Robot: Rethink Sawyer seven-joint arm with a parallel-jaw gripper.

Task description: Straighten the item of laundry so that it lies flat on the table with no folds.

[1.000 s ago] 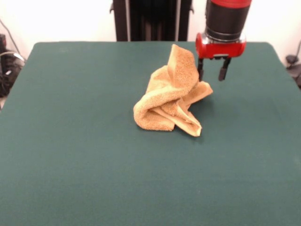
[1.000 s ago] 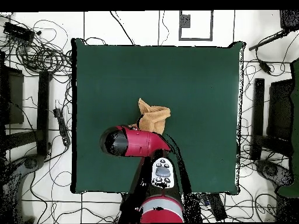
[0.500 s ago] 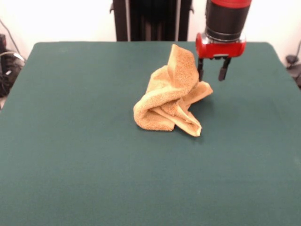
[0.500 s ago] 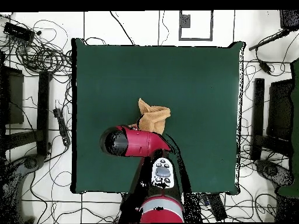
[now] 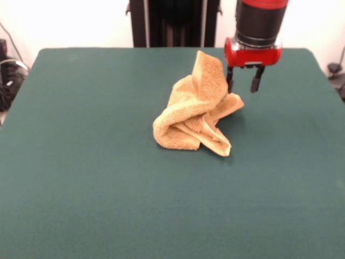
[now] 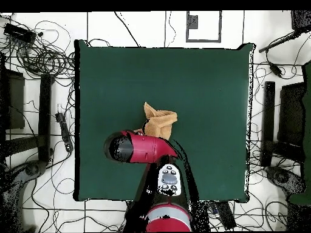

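A golden-orange towel (image 5: 195, 109) sits crumpled in a peaked heap near the middle of the green tabletop (image 5: 81, 178), the empty claw (image 5: 242, 82) spread open just beside its peak; a shallow pinch could drag the whole heap rather than unfold it.

Hand (image 5: 242, 83) low, fingers apart

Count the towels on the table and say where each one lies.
1: the towel sits crumpled near the middle of the table, just beside the open gripper. Nothing appears hidden.
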